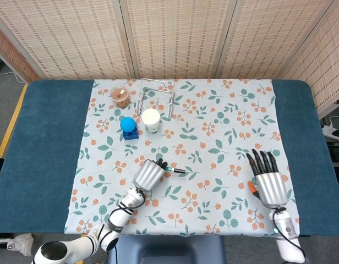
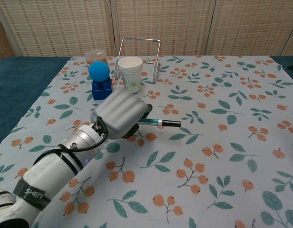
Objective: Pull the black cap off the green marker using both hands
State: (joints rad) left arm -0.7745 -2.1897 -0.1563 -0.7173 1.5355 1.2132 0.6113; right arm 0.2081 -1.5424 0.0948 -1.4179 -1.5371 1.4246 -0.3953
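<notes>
The green marker (image 2: 152,122) with its black cap (image 2: 171,124) on sticks out to the right from my left hand (image 2: 120,115), which grips its green barrel and holds it lifted off the floral cloth (image 2: 222,133). In the head view the left hand (image 1: 149,174) is at the cloth's lower middle, and the marker's capped end (image 1: 178,171) points right. My right hand (image 1: 268,183) hovers with fingers spread and nothing in it over the cloth's right part, well away from the marker. The chest view shows only its fingertips, at the right edge.
At the back left stand a white paper cup (image 2: 130,73), a blue ball on a blue block (image 2: 100,80), a brown-filled clear tub (image 1: 120,96) and a wire rack (image 2: 139,56). Blue table surface (image 1: 43,143) flanks the cloth.
</notes>
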